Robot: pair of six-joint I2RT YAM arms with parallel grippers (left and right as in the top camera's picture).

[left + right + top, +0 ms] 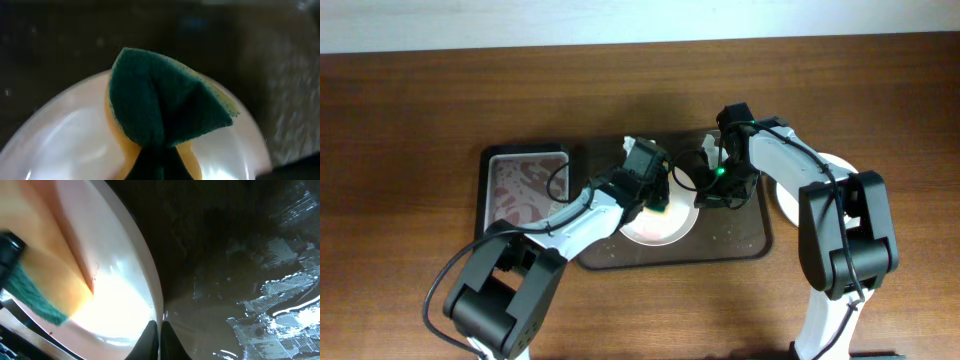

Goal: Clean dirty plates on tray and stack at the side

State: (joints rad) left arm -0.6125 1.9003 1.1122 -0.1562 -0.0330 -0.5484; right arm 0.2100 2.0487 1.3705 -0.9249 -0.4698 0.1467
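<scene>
A white plate [665,230] lies on the dark brown tray [745,240]. My left gripper [655,197] is shut on a green-and-yellow sponge [165,100] and presses it onto the plate's [60,145] far side. My right gripper [713,192] is shut on the plate's right rim [150,275]; its fingertips [160,335] pinch the edge. The sponge [45,280] shows at the left in the right wrist view, with a small red streak on the plate beside it. Another white plate [782,198] lies on the table right of the tray, partly hidden by my right arm.
A smaller grey metal tray [525,190] holding reddish liquid stands at the left against the brown tray. The brown tray's floor [240,255] is wet and glossy. The wooden table [410,120] surrounds everything.
</scene>
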